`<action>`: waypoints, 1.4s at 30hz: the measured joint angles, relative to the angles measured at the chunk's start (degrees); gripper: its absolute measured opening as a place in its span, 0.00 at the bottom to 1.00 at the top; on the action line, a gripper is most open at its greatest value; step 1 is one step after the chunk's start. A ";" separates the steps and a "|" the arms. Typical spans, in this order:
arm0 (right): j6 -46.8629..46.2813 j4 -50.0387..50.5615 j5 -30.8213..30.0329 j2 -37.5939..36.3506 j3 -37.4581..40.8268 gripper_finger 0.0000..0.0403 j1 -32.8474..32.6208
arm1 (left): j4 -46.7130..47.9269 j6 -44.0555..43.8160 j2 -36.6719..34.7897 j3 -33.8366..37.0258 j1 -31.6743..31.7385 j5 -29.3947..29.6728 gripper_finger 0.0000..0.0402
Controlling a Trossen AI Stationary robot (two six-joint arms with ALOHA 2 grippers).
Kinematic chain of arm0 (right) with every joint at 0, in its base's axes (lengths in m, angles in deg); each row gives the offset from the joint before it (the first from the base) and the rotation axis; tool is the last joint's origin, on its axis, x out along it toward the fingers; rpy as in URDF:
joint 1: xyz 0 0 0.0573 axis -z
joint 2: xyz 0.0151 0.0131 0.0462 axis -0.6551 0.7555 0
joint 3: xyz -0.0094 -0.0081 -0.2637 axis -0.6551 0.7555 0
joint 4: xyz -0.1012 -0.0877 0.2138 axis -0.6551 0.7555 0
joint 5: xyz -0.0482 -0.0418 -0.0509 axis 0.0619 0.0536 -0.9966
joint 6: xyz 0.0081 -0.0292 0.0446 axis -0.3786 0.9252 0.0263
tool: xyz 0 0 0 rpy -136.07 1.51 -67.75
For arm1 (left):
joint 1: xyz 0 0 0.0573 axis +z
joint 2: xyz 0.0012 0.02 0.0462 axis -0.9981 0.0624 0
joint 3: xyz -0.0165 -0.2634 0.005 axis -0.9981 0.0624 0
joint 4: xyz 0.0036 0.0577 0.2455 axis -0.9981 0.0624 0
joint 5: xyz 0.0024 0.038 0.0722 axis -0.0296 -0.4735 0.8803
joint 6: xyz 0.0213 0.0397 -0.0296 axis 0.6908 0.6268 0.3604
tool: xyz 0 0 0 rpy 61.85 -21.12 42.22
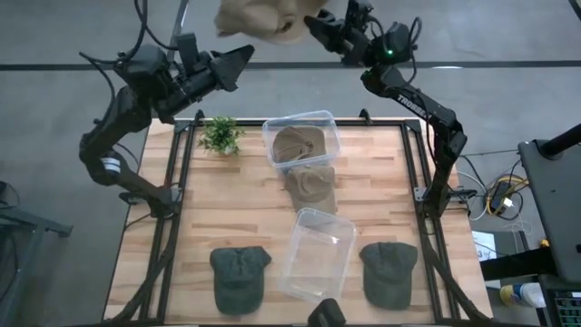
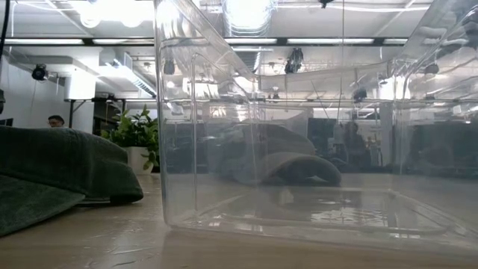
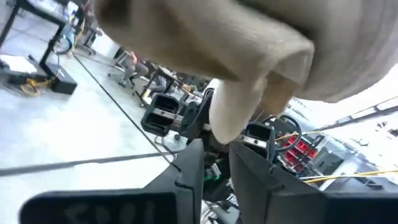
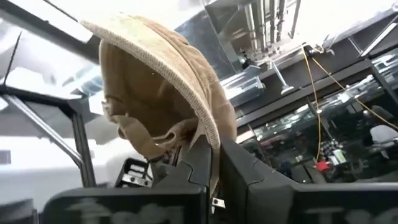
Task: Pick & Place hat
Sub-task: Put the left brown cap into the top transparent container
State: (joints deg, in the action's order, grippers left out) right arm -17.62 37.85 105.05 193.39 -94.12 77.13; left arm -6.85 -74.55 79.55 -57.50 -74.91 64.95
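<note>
A tan hat is up in the air beyond the table's far edge, in my right gripper, which is shut on it. In the right wrist view the hat spreads out beyond the gripper. My left gripper is open, raised beyond the far left corner and pointing at the hat. In the left wrist view a hanging part of the hat comes down near its fingertips; whether they touch I cannot tell. My right gripper pinches the tan hat's stitched brim edge between its two fingers. The fingers come from the table's right side, pointing left. The hat is lifted clear, high above the table, with its crown and strap bunched beyond the fingers.
On the table a clear bin holds a tan hat, and another tan hat lies just in front of it. A second clear bin stands near the front edge between two dark green hats. A small plant stands at far left.
</note>
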 joint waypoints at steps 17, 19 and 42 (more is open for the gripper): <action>-46.48 -14.84 19.64 1.61 0.84 0.02 10.58 | 18.45 6.58 -2.16 0.00 0.02 -0.11 0.32; -47.71 -11.49 22.57 0.81 2.37 0.02 10.84 | 19.72 6.75 -2.16 0.00 0.02 -0.14 0.33; -18.25 47.38 20.71 -19.09 30.07 0.03 11.59 | 26.64 11.45 -5.50 0.00 0.02 -0.55 0.33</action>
State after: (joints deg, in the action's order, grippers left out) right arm -35.87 85.23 125.76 174.30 -64.04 88.72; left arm 19.79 -63.10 74.05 -57.50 -74.89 64.40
